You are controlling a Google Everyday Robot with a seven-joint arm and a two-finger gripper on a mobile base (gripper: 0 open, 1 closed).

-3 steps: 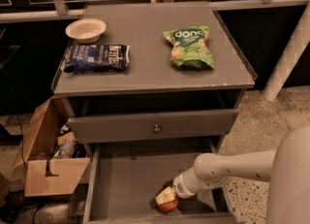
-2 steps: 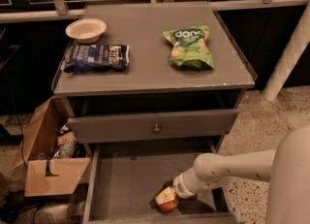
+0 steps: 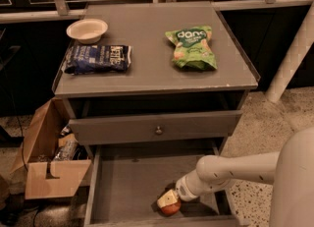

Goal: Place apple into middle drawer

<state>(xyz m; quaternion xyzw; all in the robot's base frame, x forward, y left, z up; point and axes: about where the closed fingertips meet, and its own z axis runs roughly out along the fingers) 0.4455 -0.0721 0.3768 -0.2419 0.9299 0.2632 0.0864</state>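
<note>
The single camera looks steeply down from in front of the cabinet [image 3: 196,125], fairly near, onto its tabletop [image 3: 147,49] and open drawer [image 3: 127,182], where the pincer [image 3: 170,200] sits.

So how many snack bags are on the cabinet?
2. The blue bag lies left, by the white bowl; the green bag lies right. The gripper is in the open drawer, at the apple.
</note>
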